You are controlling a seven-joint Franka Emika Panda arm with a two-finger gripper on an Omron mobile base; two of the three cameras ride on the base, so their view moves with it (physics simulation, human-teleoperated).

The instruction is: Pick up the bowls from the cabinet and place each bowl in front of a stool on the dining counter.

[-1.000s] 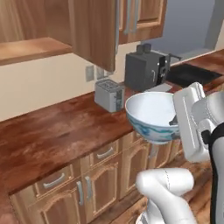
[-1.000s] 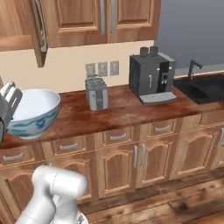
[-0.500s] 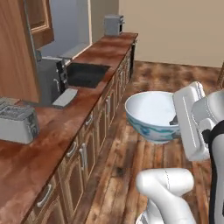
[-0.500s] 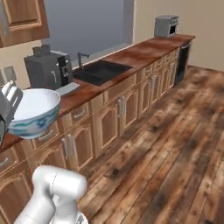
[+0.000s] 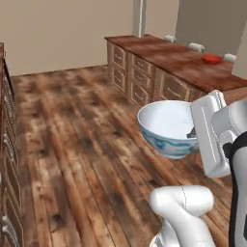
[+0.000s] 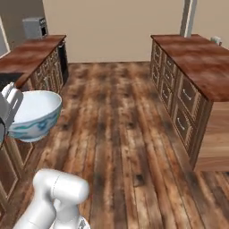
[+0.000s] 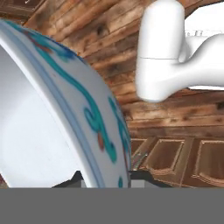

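My gripper (image 5: 193,134) is shut on the rim of the white bowl (image 5: 165,126) with the blue floral pattern, holding it upright in the air over the wooden floor. The same bowl (image 6: 34,114) hangs at the left of the right base view. In the hand view its rim (image 7: 94,127) runs down between my finger tips (image 7: 139,175). The red bowl (image 5: 211,59) lies on the dining counter (image 5: 170,54), whose top (image 6: 199,57) stretches along the right. Off-white stool tops (image 5: 195,47) peek up behind the counter's far edge. The cabinet is out of view.
The plank floor (image 6: 120,116) lies between the dining counter and the wall counter (image 6: 27,54), which carries a grey appliance (image 6: 35,27). Base cabinet fronts (image 5: 6,125) line the left edge. A pale pillar (image 5: 139,17) stands at the dining counter's far end.
The whole picture has swung from the wall counter with toaster and coffee machine to the dining counter: the camera moved. The bowl stays in my gripper in the same pose.
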